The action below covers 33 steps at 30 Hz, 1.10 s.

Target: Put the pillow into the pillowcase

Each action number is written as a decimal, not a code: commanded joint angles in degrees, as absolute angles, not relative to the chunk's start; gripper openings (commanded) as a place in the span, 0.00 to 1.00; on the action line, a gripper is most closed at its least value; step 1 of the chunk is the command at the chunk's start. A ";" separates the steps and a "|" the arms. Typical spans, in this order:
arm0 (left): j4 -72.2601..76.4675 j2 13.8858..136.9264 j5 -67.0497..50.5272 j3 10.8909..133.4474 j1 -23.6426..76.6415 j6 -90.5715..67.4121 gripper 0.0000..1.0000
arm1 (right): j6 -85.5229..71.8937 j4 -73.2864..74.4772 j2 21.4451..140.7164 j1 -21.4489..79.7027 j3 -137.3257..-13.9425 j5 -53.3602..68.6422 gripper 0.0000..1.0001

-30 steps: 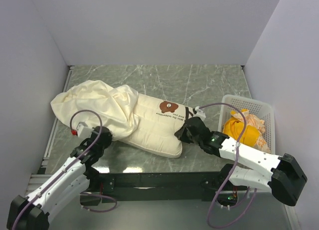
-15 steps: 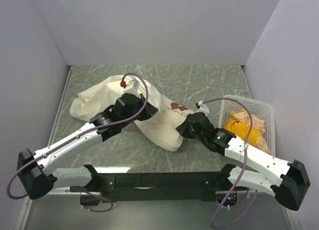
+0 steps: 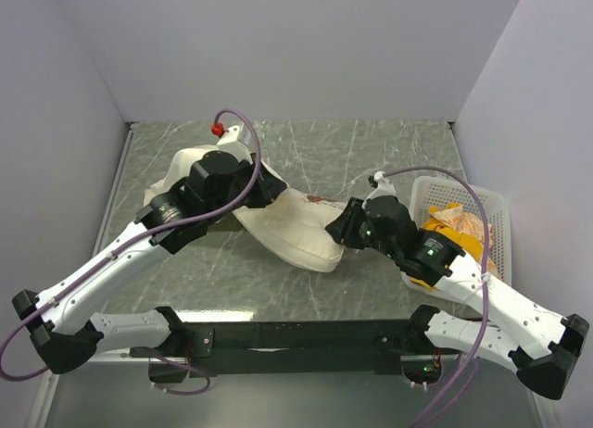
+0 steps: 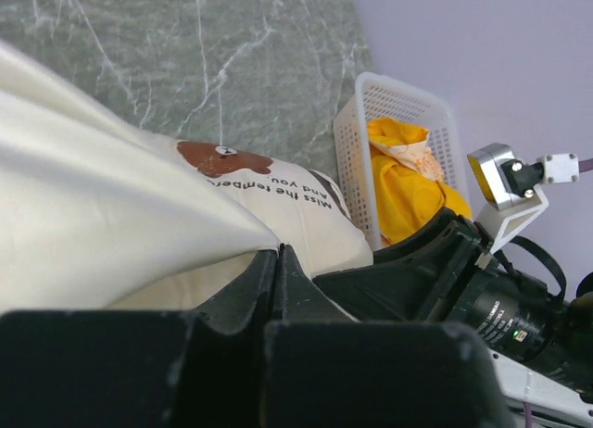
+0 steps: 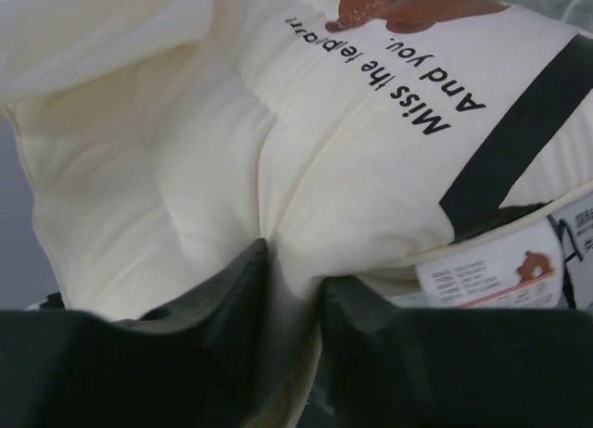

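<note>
The left gripper [image 3: 267, 189] has its jaws closed, pinching a fold of the pillowcase [image 3: 181, 166]. The pillowcase is bunched left of centre and overlaps the left end of the pillow [image 3: 298, 235]. The pillow is held up above mid-desk between both arms. The right gripper [image 3: 339, 233] is clamped on the pillow's right edge beside the black band [image 5: 505, 141]. A white basket [image 3: 491, 206] stands at far right.

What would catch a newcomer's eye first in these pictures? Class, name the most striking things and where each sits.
Above mid-table, the cream bear-print pillow hangs partly covered by the limp pillowcase. The right gripper pinches its bare end, and the left gripper grips the pillowcase opposite. At the right edge stands a white basket holding orange cloth.
</note>
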<state>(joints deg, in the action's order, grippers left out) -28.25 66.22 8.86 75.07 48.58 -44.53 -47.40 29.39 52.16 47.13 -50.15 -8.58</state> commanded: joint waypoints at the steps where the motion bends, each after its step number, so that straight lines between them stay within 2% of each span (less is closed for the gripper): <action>1: -26.18 62.49 4.91 79.89 50.19 -42.98 0.01 | -43.16 23.02 51.06 48.08 -54.93 -5.89 0.48; 4: -28.90 63.89 5.98 82.26 50.19 -42.89 0.01 | -41.40 22.94 53.34 48.08 -54.41 -3.97 0.64; 8: -32.51 68.02 4.75 91.47 50.19 -43.06 0.01 | -41.39 19.78 55.98 48.34 -52.56 3.91 0.65; 11: -33.66 70.31 2.55 94.99 50.19 -43.33 0.01 | -42.28 20.04 56.60 49.65 -52.47 4.49 0.67; 16: -37.26 74.86 6.41 99.57 50.01 -41.84 0.04 | -41.23 22.31 53.79 49.92 -53.00 0.09 0.83; 19: -36.92 81.44 0.46 102.65 45.19 -41.92 0.04 | -38.25 22.24 56.94 48.70 -55.10 -0.62 0.91; 21: -35.69 85.32 -6.92 104.50 40.18 -42.36 0.02 | -35.35 23.28 62.36 46.68 -58.26 -0.18 0.91; 25: -35.16 95.86 -11.16 108.89 34.55 -44.46 0.04 | -31.65 21.02 69.69 35.99 -62.57 8.58 0.95; 27: -34.46 98.60 -12.82 109.95 31.83 -45.09 0.04 | -30.68 20.83 72.58 32.97 -64.94 9.14 0.98; 30: -34.63 105.71 -14.49 111.27 29.01 -45.97 0.01 | -29.71 21.97 73.48 30.77 -68.20 7.30 1.00; 33: -33.75 109.58 -15.38 112.06 26.99 -46.49 0.02 | -31.02 22.59 72.69 29.01 -70.48 6.33 1.00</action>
